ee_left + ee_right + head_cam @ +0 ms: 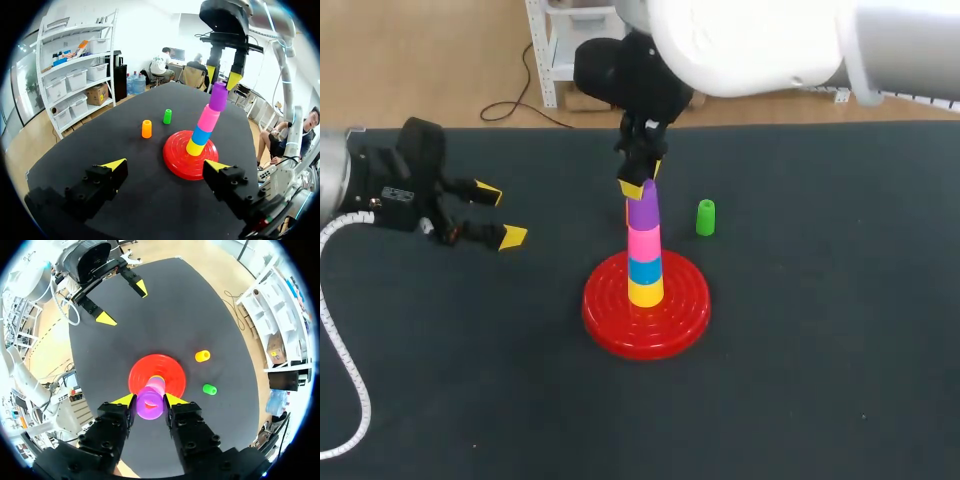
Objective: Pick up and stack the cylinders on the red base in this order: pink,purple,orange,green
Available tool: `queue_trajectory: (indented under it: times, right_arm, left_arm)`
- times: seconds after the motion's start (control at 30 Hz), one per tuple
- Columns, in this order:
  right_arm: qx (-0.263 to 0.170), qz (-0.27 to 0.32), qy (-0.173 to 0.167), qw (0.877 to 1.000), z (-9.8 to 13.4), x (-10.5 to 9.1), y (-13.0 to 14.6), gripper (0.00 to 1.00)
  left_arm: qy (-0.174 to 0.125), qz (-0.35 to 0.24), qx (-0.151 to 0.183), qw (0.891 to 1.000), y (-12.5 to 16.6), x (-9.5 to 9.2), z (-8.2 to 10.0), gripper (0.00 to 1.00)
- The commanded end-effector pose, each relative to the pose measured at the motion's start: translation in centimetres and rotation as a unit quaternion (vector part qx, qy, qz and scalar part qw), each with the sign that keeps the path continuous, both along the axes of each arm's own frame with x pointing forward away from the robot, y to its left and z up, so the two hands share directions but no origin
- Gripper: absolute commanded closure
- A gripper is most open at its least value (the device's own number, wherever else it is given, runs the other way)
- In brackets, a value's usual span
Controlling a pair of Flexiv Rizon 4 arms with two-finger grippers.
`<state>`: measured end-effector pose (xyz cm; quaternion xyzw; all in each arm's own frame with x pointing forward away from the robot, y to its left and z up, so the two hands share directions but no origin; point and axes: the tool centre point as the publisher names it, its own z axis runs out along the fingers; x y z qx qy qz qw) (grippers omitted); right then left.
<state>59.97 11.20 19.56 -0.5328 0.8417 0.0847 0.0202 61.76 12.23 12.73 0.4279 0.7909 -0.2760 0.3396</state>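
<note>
Right tool [150,400] straddles the topmost purple plastic cylinder [150,406], gripping it. Left tool [500,214] gapes empty. Only wrist views fully show the small orange cylinder [146,128].

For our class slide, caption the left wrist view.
Right gripper gripping the purple cylinder topping the stack on the red base; orange cylinder and green cylinder stand beyond.

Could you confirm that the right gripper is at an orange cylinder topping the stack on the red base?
Not quite: it is purple, not orange. The right gripper is at the purple cylinder topping the stack on the red base, as the left wrist view shows.
</note>
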Motion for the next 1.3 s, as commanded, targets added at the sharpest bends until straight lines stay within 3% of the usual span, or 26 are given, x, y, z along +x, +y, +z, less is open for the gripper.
queue_trajectory:
  times: [0.03, 1.3]
  right_arm:
    - [0.0, -0.002, -0.001, 1.0, -0.28, 0.08, 0.01, 1.0]
    - [-0.01, -0.001, -0.015, 1.0, -0.76, -0.29, -0.25, 1.0]
  left_arm:
    - [-0.003, 0.0, -0.004, 1.0, 0.13, -0.09, -0.17, 0.0]
    - [-0.003, 0.0, -0.004, 1.0, 0.13, -0.09, -0.17, 0.0]
